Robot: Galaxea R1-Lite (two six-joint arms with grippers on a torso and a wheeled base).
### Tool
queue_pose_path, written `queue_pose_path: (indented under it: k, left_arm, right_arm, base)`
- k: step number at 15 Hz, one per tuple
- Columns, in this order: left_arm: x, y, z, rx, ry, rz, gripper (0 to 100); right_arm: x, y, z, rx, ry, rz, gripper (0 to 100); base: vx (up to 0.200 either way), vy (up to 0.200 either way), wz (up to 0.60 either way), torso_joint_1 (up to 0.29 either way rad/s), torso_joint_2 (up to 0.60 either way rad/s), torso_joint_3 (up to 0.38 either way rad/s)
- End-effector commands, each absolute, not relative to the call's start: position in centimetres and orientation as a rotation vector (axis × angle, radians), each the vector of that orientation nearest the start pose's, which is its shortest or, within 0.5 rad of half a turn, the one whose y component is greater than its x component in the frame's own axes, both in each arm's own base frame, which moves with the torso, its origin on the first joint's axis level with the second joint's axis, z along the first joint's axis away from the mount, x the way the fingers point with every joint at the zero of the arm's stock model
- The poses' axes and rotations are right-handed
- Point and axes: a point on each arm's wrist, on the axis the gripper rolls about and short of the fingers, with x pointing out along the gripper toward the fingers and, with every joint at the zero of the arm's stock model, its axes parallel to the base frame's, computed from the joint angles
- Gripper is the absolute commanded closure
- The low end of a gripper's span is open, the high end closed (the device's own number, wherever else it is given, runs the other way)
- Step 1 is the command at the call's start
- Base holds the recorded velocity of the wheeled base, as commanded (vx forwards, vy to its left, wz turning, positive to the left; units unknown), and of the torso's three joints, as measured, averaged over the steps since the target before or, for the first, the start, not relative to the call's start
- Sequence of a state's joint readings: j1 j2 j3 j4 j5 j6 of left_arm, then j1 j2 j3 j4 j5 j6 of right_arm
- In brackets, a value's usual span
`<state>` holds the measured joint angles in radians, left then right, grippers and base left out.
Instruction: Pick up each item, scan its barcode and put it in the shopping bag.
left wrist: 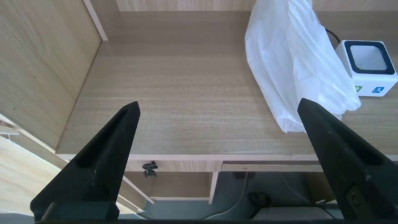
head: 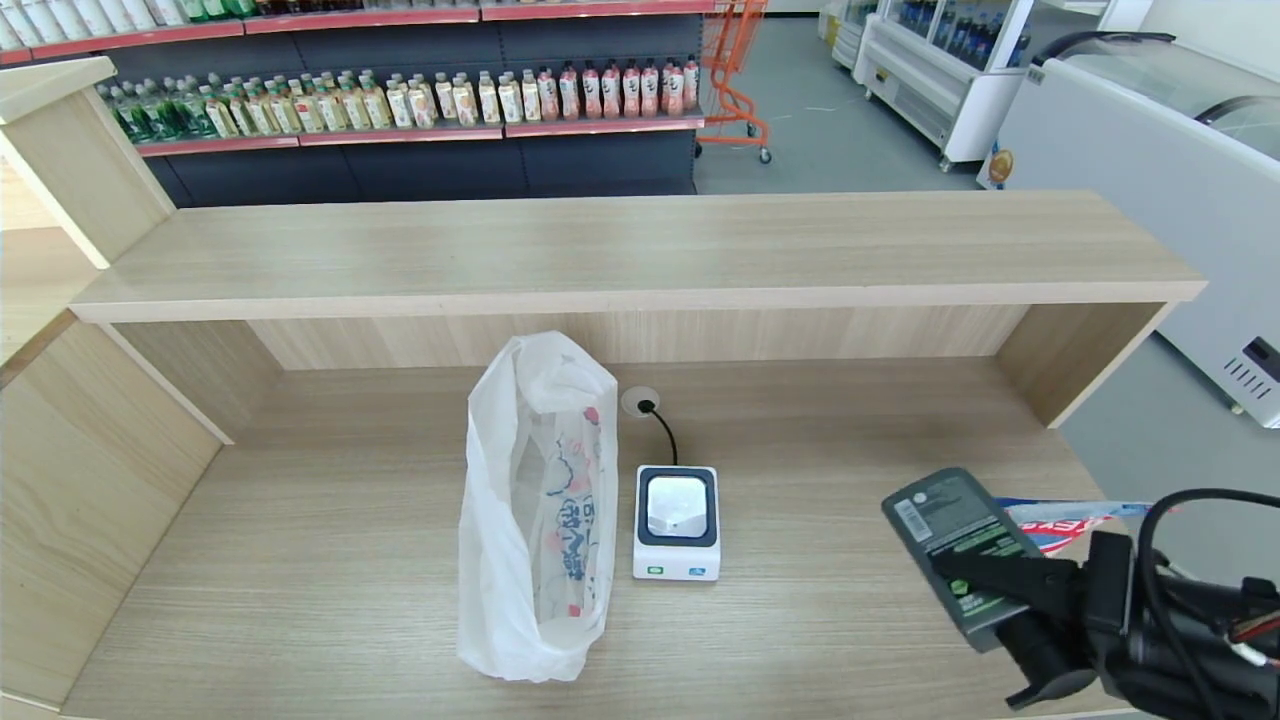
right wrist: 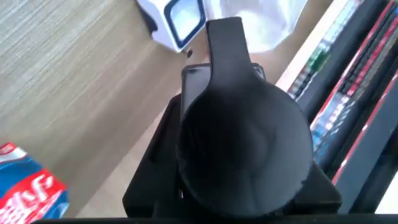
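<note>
Dark pack (head: 945, 520) in R end effector (head: 975, 585), near desk (head: 820, 600) right edge.

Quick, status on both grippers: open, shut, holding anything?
Left gripper: open, nothing between its fingers.
Right gripper: shut on the dark box, barcode side facing up.

Left gripper (left wrist: 219, 104) hangs over the table's (left wrist: 180, 93) near edge, fingers (left wrist: 106, 155) spread wide, bare wood showing between them. Beyond one finger sits the white plastic shopping bag (left wrist: 298, 56), crumpled on the table. Just beside it is the white barcode scanner (left wrist: 370, 65), dark-framed window facing up.
</note>
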<state>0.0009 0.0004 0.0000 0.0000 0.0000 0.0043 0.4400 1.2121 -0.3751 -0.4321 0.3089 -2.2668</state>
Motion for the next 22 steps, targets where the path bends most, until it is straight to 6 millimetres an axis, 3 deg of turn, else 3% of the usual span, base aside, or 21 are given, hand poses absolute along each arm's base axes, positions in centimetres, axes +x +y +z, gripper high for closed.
queue_pose_path:
  k: [1, 4, 8, 12, 16, 22]
  left_arm:
    - [-2.3, 0.0, 7.5, 0.005, 0.000, 0.003, 0]
    - [-2.3, 0.0, 7.5, 0.005, 0.000, 0.002, 0]
    - [-2.3, 0.0, 7.5, 0.003, 0.000, 0.002, 0]
    - [-2.3, 0.0, 7.5, 0.005, 0.000, 0.002, 0]
    - [-2.3, 0.0, 7.5, 0.005, 0.000, 0.002, 0]
    - [-2.3, 0.0, 7.5, 0.003, 0.000, 0.002, 0]
  right_arm:
    - [14.6, 10.5, 14.3, -2.186, -0.796, 1.038, 100]
    - [13.1, 14.3, 14.8, -2.204, -1.132, 1.096, 100]
    - [11.4, 16.5, 13.7, -2.141, -1.375, 1.222, 100]
    - [11.4, 16.6, 13.9, -2.131, -1.411, 1.207, 100]
    - [11.9, 15.8, 16.2, -2.182, -1.509, 0.844, 100]
    - [11.2, 14.5, 16.7, -2.144, -1.568, 0.779, 100]
  base:
    - [0.000, 0.000, 0.00, 0.000, 0.00, 0.000]
    - [0.000, 0.000, 0.00, 0.000, 0.00, 0.000]
    - [0.000, 0.000, 0.00, 0.000, 0.00, 0.000]
    - [0.000, 0.000, 0.00, 0.000, 0.00, 0.000]
    - [0.000, 0.000, 0.00, 0.000, 0.00, 0.000]
    - [0.000, 0.000, 0.00, 0.000, 0.00, 0.000]
